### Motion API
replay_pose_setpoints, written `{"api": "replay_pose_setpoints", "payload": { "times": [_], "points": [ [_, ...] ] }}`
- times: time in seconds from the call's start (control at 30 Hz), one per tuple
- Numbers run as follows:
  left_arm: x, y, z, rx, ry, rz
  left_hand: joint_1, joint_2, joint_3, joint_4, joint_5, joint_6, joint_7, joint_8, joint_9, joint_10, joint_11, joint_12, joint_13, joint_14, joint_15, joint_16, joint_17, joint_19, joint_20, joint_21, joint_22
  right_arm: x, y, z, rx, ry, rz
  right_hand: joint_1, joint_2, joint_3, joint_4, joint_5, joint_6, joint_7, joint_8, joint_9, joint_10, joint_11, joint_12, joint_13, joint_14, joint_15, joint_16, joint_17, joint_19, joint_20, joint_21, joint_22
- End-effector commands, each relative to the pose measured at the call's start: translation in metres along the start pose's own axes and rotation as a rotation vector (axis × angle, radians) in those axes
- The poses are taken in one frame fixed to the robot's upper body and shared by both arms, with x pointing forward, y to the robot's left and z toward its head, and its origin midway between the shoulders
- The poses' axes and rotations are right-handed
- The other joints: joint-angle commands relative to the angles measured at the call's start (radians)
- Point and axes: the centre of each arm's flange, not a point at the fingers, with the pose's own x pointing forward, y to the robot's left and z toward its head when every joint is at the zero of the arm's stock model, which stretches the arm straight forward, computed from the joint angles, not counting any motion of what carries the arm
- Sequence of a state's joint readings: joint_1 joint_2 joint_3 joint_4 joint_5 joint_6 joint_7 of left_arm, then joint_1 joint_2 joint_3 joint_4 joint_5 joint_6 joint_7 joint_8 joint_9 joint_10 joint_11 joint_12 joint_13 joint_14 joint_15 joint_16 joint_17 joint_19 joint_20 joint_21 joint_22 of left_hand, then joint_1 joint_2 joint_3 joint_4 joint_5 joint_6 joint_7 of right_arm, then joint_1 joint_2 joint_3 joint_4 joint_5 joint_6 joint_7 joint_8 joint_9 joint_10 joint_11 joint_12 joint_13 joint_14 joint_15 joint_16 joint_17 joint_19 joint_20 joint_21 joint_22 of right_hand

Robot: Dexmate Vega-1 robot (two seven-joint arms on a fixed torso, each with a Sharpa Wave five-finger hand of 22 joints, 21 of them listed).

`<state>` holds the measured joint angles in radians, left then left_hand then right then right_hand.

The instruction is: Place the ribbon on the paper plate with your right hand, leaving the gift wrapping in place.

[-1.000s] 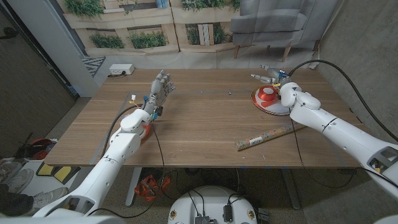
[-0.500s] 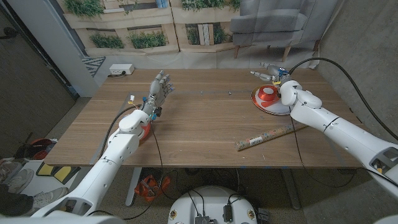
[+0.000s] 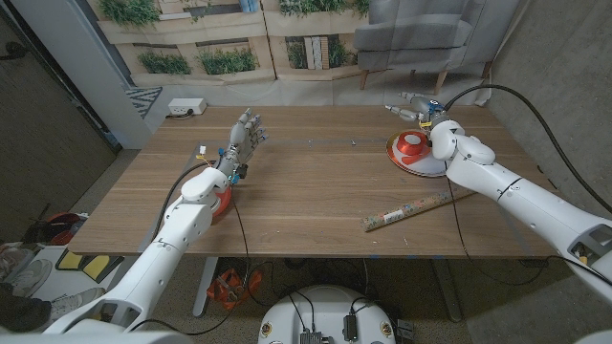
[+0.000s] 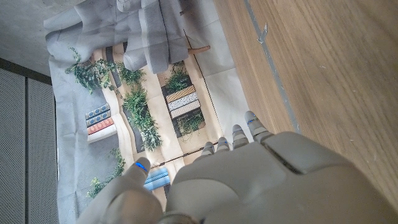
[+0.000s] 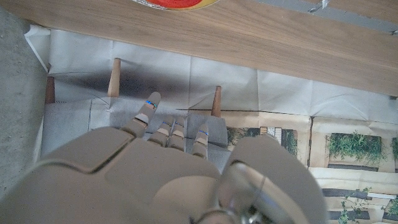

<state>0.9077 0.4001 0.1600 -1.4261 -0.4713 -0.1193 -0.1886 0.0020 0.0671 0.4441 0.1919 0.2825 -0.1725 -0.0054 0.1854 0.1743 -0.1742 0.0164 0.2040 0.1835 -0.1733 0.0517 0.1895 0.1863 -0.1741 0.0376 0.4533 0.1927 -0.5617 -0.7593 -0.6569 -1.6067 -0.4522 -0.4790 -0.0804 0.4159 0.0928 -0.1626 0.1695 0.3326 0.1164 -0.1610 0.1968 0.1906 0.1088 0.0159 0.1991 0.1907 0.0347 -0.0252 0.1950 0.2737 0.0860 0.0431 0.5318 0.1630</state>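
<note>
Wooden surface (image 3: pixel 306 191) carries all items under inspection. Largest of these, the roll of gift wrapping (image 3: pixel 408 211), lies flat toward the near right edge, well apart from the plate. Paper plate (image 3: pixel 413 156), pale-centred with a red rim, sits at the far right of the surface. Red ribbon (image 3: pixel 414 144) rests on the plate, near its middle. Right robot hand (image 3: pixel 413 107) is just beyond the plate's far edge, fingers spread apart, holding nothing and clear of the ribbon. Left robot hand (image 3: pixel 247 134) stands over the far left part of the surface, fingers extended and slightly apart, likewise holding nothing. In the right wrist view the plate's rim (image 5: pixel 171 3) is visible at the surface edge.
</note>
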Motion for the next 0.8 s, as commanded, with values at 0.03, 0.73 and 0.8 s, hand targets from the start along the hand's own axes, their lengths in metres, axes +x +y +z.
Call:
{"api": "replay_pose_setpoints", "payload": {
  "times": [0.03, 0.73, 0.8],
  "points": [
    [0.005, 0.000, -0.004, -0.004, 0.008, -0.017, 0.001, 0.110, -0.002, -0.001, 0.007, -0.103, -0.008, 0.000, 0.005, -0.229, 0.002, 0.002, 0.005, -0.224, 0.005, 0.006, 0.002, -0.183, 0.005, 0.001, 0.005, 0.004, -0.009, 0.003, -0.003, -0.003, -0.017, -0.008, 0.005, -0.006, 0.003, 0.001, 0.007, -0.003, 0.008, 0.002, 0.011, 0.002, 0.005, 0.001, -0.004, -0.001, 0.002, 0.000, 0.004, 0.007, -0.004, 0.003],
    [0.026, -0.005, -0.012, -0.006, 0.031, -0.093, 0.000, 0.111, -0.002, 0.000, 0.007, -0.104, -0.007, 0.000, 0.006, -0.229, 0.004, 0.002, 0.005, -0.224, 0.006, 0.005, 0.003, -0.183, 0.004, -0.001, 0.005, -0.012, -0.016, 0.002, -0.023, 0.016, -0.045, -0.023, 0.010, -0.011, -0.003, 0.003, 0.017, 0.005, 0.009, 0.001, 0.013, 0.001, 0.004, 0.000, 0.000, -0.001, 0.003, -0.012, 0.011, 0.006, -0.015, 0.003],
    [0.025, -0.007, -0.013, -0.006, 0.038, -0.100, 0.000, 0.111, -0.002, 0.000, 0.007, -0.105, -0.007, 0.000, 0.006, -0.230, 0.005, 0.002, 0.005, -0.225, 0.006, 0.005, 0.003, -0.183, 0.004, -0.001, 0.005, -0.015, -0.015, 0.001, -0.026, 0.021, -0.047, -0.023, 0.011, -0.012, -0.004, 0.003, 0.018, 0.005, 0.009, 0.001, 0.014, 0.001, 0.004, 0.000, 0.001, -0.001, 0.003, -0.014, 0.013, 0.006, -0.016, 0.003]
  ]
}}
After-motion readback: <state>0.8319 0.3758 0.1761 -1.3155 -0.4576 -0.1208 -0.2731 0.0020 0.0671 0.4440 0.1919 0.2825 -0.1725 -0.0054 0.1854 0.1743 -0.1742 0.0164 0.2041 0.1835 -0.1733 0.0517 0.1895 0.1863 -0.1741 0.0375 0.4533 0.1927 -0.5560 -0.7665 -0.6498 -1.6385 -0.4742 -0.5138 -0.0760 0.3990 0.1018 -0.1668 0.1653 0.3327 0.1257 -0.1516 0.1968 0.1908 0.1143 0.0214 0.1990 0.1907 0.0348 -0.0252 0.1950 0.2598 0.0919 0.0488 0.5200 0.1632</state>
